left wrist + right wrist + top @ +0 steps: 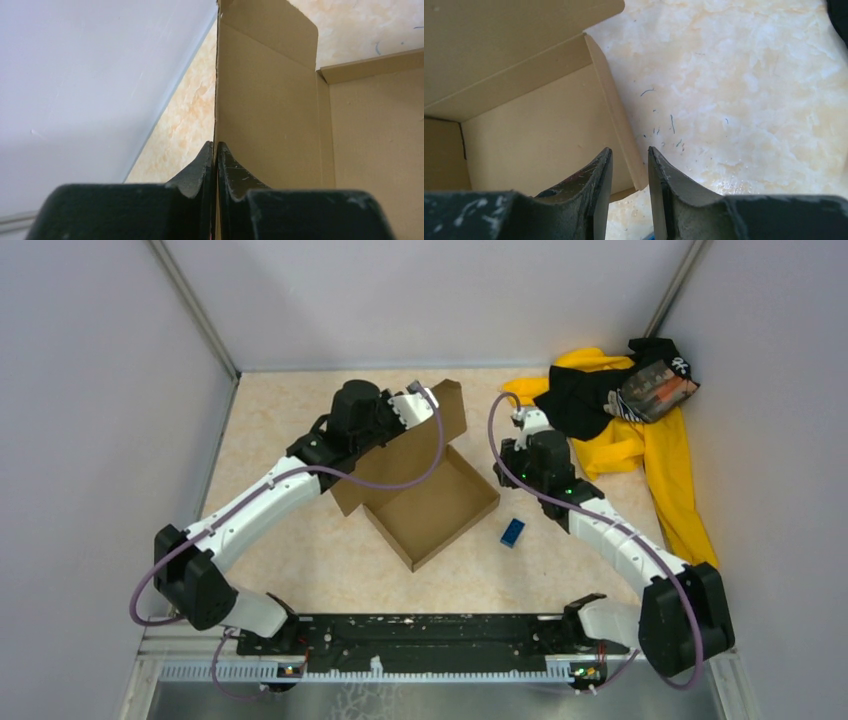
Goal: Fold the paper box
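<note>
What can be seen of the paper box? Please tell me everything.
The paper box is plain brown cardboard, a shallow open tray with low walls, lying askew on the table. Its lid panel stands upright at the far-left side and has a round-cornered tab on top. The left gripper pinches that panel's edge. The visible inside is bare.

A lab test booth: plain grey panel walls (100, 390) box in a marbled tabletop (330, 570).

I see the box (432, 508) mid-table (290, 560), its lid (452, 408) standing at the back. The block (512, 532) lies just right of it. The cloth pile (660, 455) fills the far right corner.
</note>
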Controlling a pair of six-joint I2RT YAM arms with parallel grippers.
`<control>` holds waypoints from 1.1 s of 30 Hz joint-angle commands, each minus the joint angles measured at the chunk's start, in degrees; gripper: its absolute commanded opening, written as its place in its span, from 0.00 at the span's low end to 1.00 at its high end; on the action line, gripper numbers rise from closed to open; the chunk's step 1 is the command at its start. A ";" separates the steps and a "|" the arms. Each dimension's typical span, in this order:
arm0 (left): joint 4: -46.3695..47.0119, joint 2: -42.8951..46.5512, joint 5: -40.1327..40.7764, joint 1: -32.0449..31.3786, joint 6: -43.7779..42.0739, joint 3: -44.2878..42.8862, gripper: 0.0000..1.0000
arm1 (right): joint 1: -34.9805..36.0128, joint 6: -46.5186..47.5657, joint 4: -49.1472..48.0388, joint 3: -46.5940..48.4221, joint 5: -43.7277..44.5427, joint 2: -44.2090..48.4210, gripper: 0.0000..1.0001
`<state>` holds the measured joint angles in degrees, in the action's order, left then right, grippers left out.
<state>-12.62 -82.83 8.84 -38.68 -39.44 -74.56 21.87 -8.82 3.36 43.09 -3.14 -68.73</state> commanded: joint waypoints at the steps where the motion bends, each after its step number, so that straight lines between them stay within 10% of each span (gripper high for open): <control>1: 3.39 -1.50 -9.13 -0.81 -1.10 -3.01 0.13 | -2.19 -4.84 -6.31 -2.71 0.08 4.20 0.32; 33: 11.39 -18.19 -20.49 -6.06 1.58 -14.15 0.19 | -6.27 -11.78 -6.78 -10.98 2.84 15.96 0.34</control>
<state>-4.34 -98.15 -9.26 -44.27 -38.83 -86.72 15.97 -18.94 -3.05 32.34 -1.54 -55.00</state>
